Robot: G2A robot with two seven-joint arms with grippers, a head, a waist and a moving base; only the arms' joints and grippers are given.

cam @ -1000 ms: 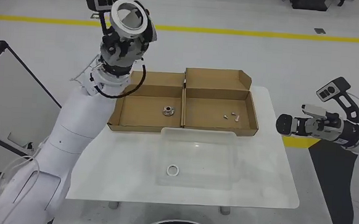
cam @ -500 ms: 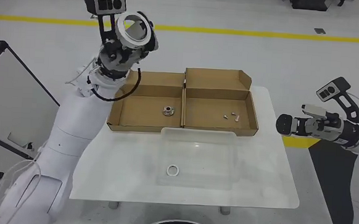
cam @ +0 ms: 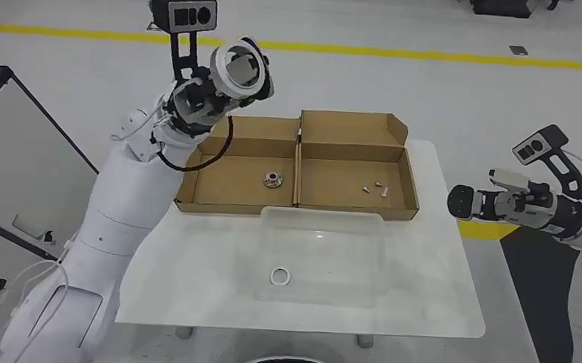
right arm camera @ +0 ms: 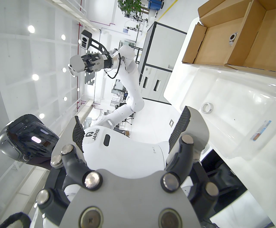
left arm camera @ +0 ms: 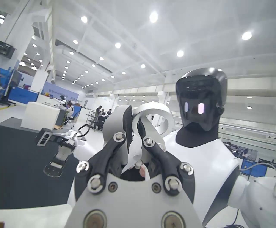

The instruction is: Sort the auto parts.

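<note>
My left gripper (cam: 225, 85) is raised high over the back left corner of the table, shut on a large silver metal ring (cam: 244, 69). One finger sits inside the ring (left arm camera: 159, 112), the other outside. The right wrist view shows the same ring (right arm camera: 73, 65) far off. A small white ring (cam: 280, 275) lies in the clear plastic tray (cam: 319, 214). A small metal part (cam: 272, 179) lies in the left cardboard box (cam: 226, 178), and tiny parts (cam: 376, 187) in the right box (cam: 336, 182). My right gripper (cam: 457, 202) hangs open beyond the table's right edge with nothing in it (right arm camera: 131, 121).
The white table (cam: 435, 281) holds the two boxes at the back and the tray in front of them. A grey cabinet (cam: 12, 154) stands to the left of the table. A yellow floor line (cam: 429, 55) runs behind.
My left arm has swung right and slightly down with the ring, keeping it roughly face-up. The right arm has not moved.
</note>
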